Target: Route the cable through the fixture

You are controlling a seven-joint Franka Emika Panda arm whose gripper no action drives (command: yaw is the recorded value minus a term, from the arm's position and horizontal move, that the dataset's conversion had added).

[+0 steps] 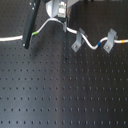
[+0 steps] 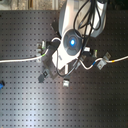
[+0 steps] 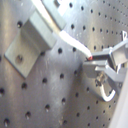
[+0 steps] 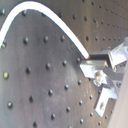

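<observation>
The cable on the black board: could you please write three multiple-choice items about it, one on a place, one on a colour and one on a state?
1. In the first exterior view, where does the green band on the cable lie?
A. To the first exterior view's left of the gripper
B. At the first exterior view's right edge
C. At the first exterior view's bottom edge

2. What is the cable's main colour?
A. Red
B. White
C. Black

3. What is the gripper doing?
A. Open, clear of the cable
B. Shut on the cable
C. Out of every view

Answers:
1. A, the band sits on the stretch to the gripper's left.
2. B, the cord is white along nearly its whole run.
3. B, both wrist views show the cable ending pinched between the fingers.
</observation>
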